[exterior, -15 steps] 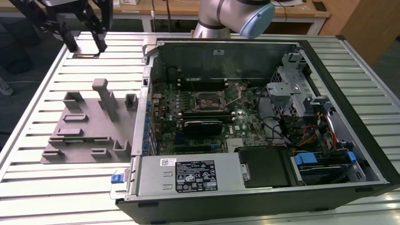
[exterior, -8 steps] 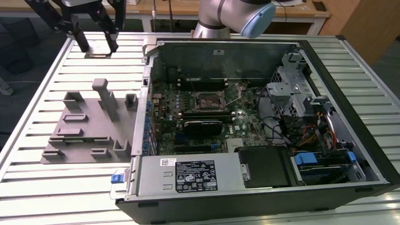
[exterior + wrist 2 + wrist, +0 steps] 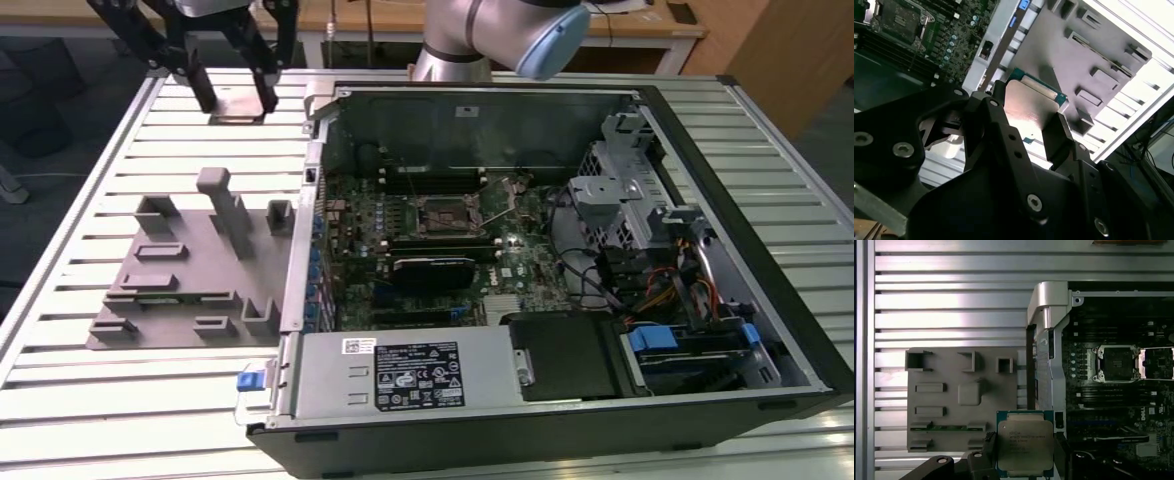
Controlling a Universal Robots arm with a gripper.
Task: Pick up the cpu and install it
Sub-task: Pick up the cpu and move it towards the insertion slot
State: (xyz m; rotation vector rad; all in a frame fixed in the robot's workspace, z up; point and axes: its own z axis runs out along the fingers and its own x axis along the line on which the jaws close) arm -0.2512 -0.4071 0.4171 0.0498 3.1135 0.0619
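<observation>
– Slatted metal tabletop point(image 3: 80, 250) carries everything in the exterior view, right? Where does your tool sit there?

– You have the tool point(image 3: 234, 98) over the far part of that tabletop. Its two black fingers point(image 3: 200, 88) are closed on the cpu point(image 3: 238, 106), which lies flat between them. The grey fixture point(image 3: 187, 270) rests on the slats, nearer the camera than the tool. The open computer case point(image 3: 747, 230) stands just beside the tool, toward the exterior view's right. The square socket point(image 3: 441, 215) on the motherboard point(image 3: 534, 250) is well apart from the tool.

– And the second wrist view?

– You see the cpu point(image 3: 1031, 105) from close by, with its silvery plate and green edge. The fingers point(image 3: 1061, 135) pinch it at two opposite sides. Beyond the tool point(image 3: 1029, 127) lie the fixture point(image 3: 1104, 65) and the pale case wall point(image 3: 996, 40). The motherboard point(image 3: 929, 40) is behind that wall.

– What does the first wrist view give you?

– You look straight down past the tool point(image 3: 1025, 460). It grips the cpu point(image 3: 1025, 442) with the metal top toward the camera. The cpu is held over the strip where the fixture point(image 3: 954, 390) meets the case edge point(image 3: 1049, 340). The tabletop point(image 3: 954, 305) spreads beyond the fixture. The socket point(image 3: 1117, 364) sits inside the case, well apart from the cpu. Its metal frame point(image 3: 1159, 362) is folded open just beside it.
</observation>
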